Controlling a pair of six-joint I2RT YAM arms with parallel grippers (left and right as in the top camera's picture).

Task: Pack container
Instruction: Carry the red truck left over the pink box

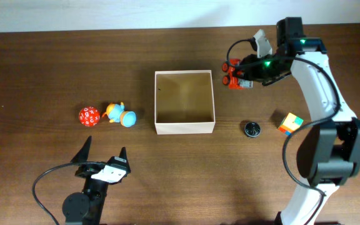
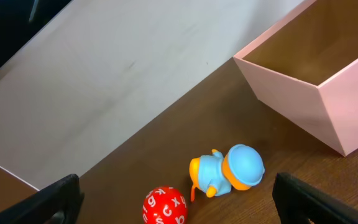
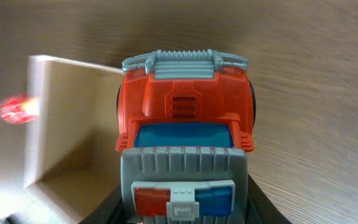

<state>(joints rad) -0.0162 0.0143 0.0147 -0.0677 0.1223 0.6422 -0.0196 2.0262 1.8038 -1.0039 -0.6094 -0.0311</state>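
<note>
While the left gripper (image 1: 105,149) is standing at the near edge, wide open and empty, the container (image 1: 185,128) is sitting mid-tabletop, its tan inside bare. Just beyond its far right corner, the right gripper (image 1: 241,72) is clamping the red toy truck (image 3: 185,118), seemingly clear of the tabletop. The truck is best carried left, fully over the right wall, before lowering and releasing flat.

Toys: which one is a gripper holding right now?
The red truck, clamped in the right gripper just right of the container. The red ball, blue duck, black disc and colour cube lie loose on the table.
</note>
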